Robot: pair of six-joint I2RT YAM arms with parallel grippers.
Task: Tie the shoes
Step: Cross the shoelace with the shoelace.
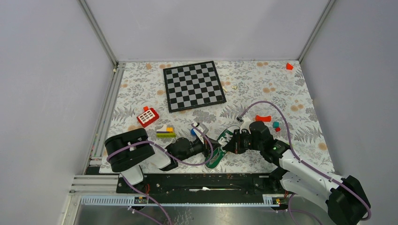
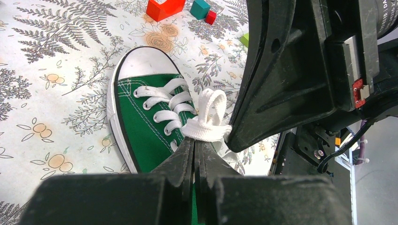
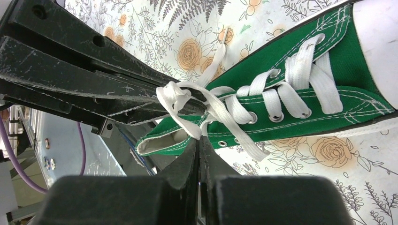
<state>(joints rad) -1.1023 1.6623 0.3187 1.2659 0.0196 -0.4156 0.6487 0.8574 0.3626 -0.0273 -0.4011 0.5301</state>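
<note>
- Top view: the green sneaker lies on the floral table near its front edge, between my two arms and well apart from the chessboard. Both arms reach low and inward. The left gripper and right gripper meet almost nose to nose over the shoe's opening.
- Left wrist view: the white laces are threaded through the eyelets up the front, so that part is done. My left fingers are clamped together, with a bunched loop of lace pinched at their tips. The right gripper's dark body presses close against that bunch from the right.
- Right wrist view: my right fingers are clenched too, nipping one strand just below a loose tangle at the top eyelets. The left fingers come in flat from the left, into that tangle. I judge a first crossing or loop is formed, but no tidy bow shows. Drawing it tight and finishing the bow is left to do.
</note>
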